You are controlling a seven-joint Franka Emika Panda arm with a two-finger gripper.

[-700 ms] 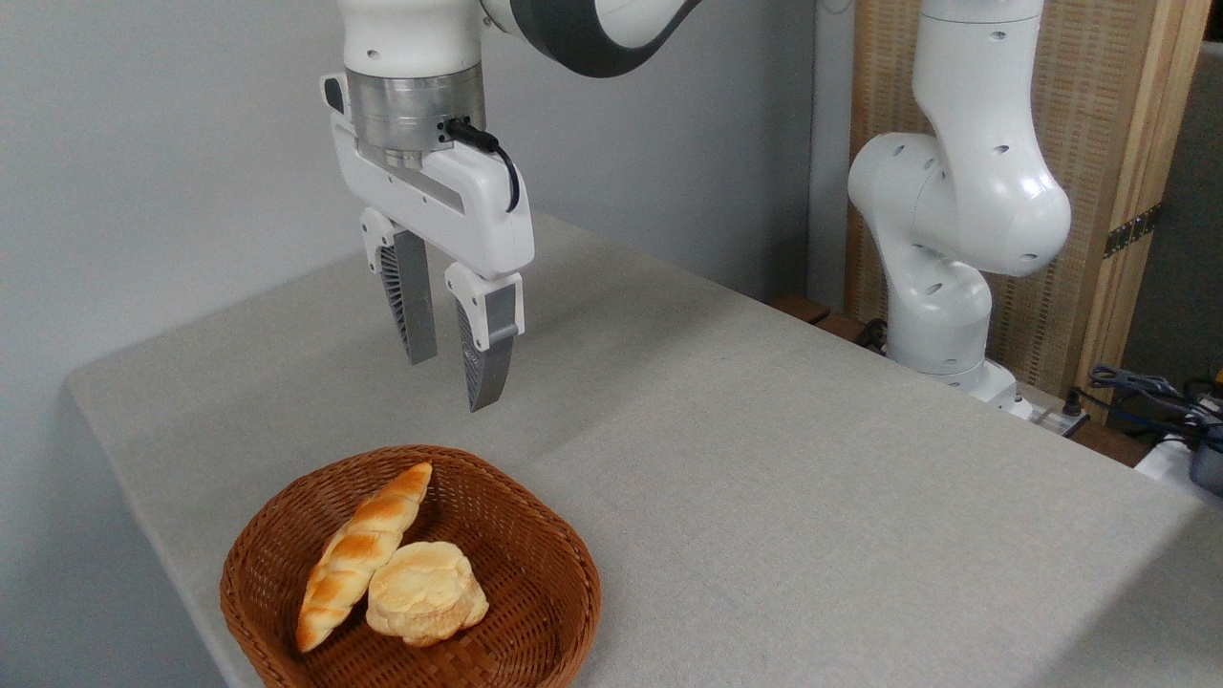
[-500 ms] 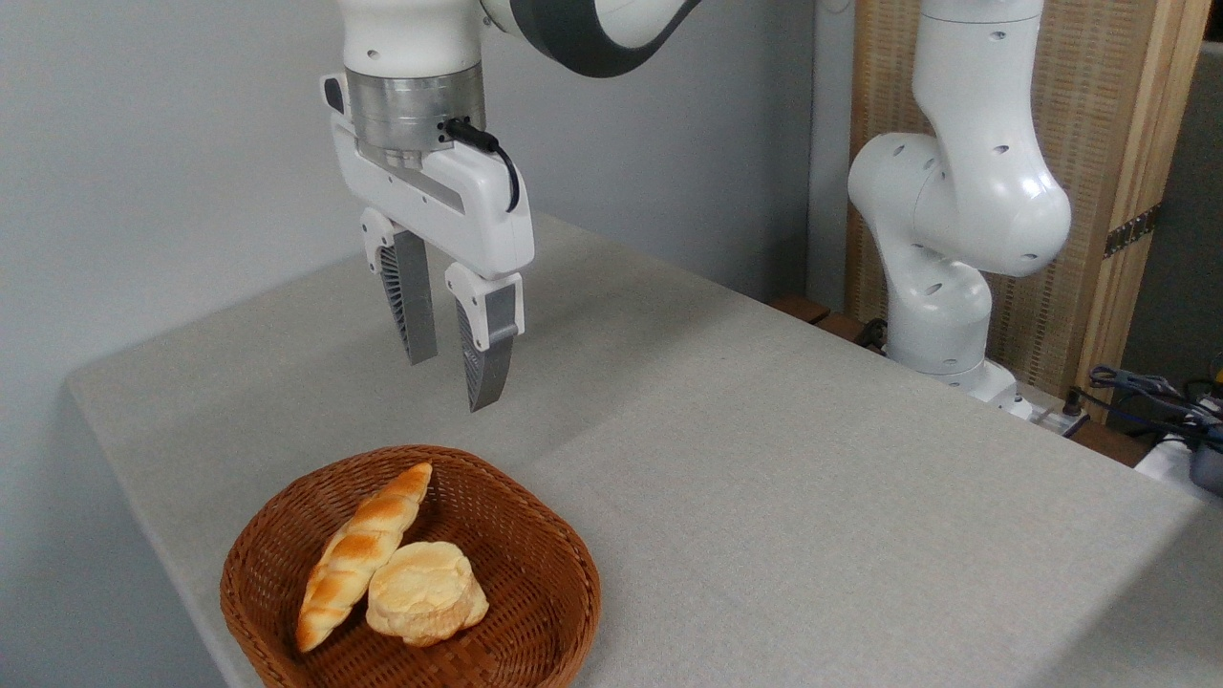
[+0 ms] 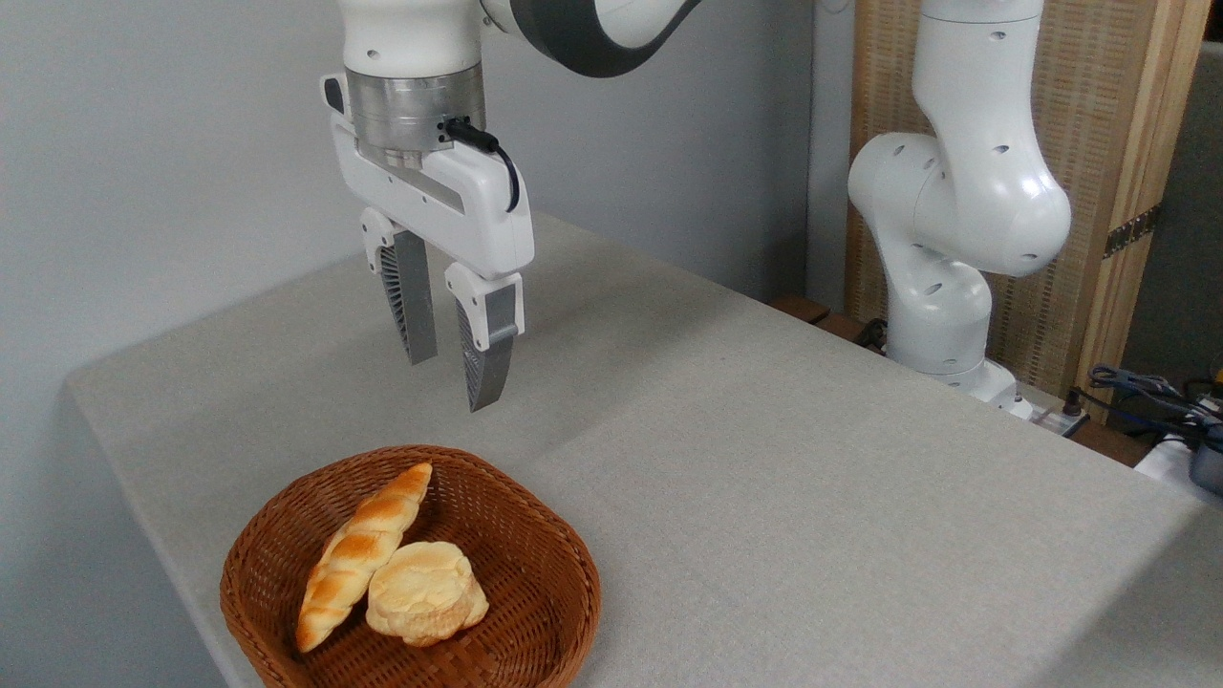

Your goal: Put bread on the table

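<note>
Bread point(image 3: 425, 592) lies in the basket point(image 3: 535, 612); tool point(image 3: 454, 382) above, fingers parted, empty.

bread point(image 3: 424, 591) in basket point(image 3: 535, 535) | right of loaf point(image 3: 358, 554)

Wicker basket point(image 3: 535, 535), brown, woven, rounded-square, lower left of the frame. Inside it, a braided loaf point(image 3: 358, 552), orange-brown and twisted, lying diagonally with its upper end leaning on the far rim.

Plain pale grey wall point(image 3: 162, 143) fills the upper left. Upper right: a light wooden panel point(image 3: 1099, 143) with woven-textured face and a metal hinge point(image 3: 1132, 229) on its edge. Tangle of dark cables point(image 3: 1142, 387) at the right edge.
</note>
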